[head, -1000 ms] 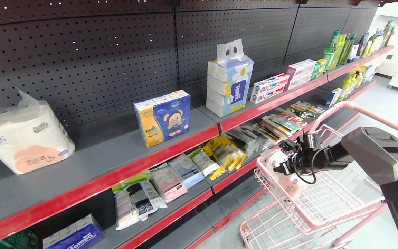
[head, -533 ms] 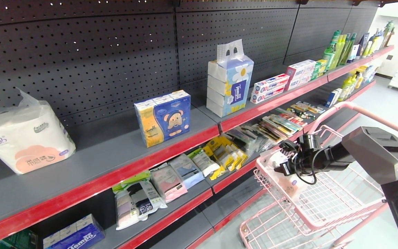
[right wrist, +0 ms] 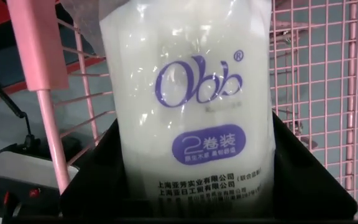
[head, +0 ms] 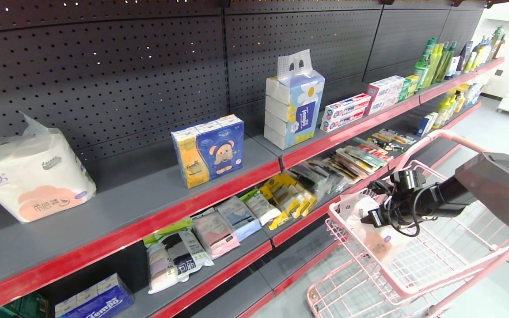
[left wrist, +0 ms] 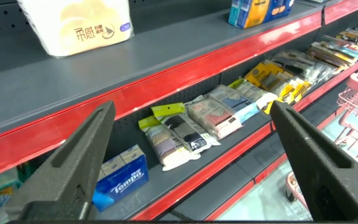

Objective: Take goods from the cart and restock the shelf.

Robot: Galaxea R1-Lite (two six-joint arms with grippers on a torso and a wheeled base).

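Observation:
A white plastic-wrapped pack of paper rolls (head: 371,234) sits in the near corner of the pink cart (head: 356,258), with my right gripper (head: 374,217) shut on it. In the right wrist view the pack (right wrist: 194,106) fills the space between the two dark fingers (right wrist: 89,180), with the cart's wire mesh behind it. My left gripper (left wrist: 191,168) hangs open in front of the shelves, nothing between its fingers. The top shelf (head: 148,185) holds a large matching white roll pack (head: 31,176) at its left end.
On the top shelf stand a blue-yellow tissue pack (head: 208,150), a tall tissue stack (head: 294,108), toothpaste boxes (head: 345,112) and bottles (head: 435,59). The lower shelf (left wrist: 185,134) carries bagged goods. The cart handle (head: 453,141) rises near my right arm.
My right arm has shifted a little to the right and drawn back, carrying the white pack with it; more of the pack now shows above the cart's rim.

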